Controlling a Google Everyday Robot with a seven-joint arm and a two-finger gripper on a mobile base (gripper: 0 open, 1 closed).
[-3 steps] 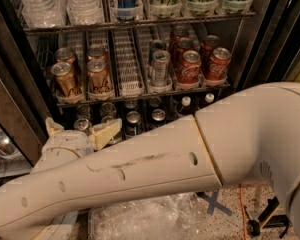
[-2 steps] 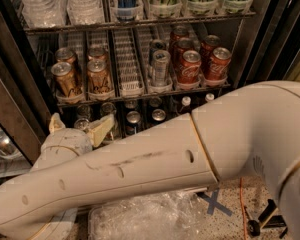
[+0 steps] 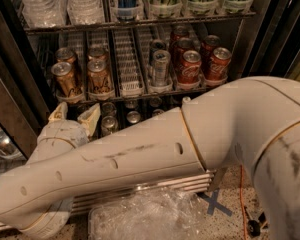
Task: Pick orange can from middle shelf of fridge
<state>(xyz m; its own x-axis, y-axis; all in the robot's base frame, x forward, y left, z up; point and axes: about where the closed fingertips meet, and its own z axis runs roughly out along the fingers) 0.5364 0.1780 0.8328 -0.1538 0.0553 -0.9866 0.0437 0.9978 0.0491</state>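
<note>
Gripper (image 3: 74, 117) rises toward the orange can (image 3: 65, 79), left side.
Fingers wide apart, empty, just under the middle shelf (image 3: 131, 66) front.

Single view, set high behind the arm (image 3: 140, 156), angled down and forward into the open fridge (image 3: 15, 79). Close range: middle shelf (image 3: 127, 64) upper centre, gripper (image 3: 74, 118) lower left just below it, jaws apart.
</note>
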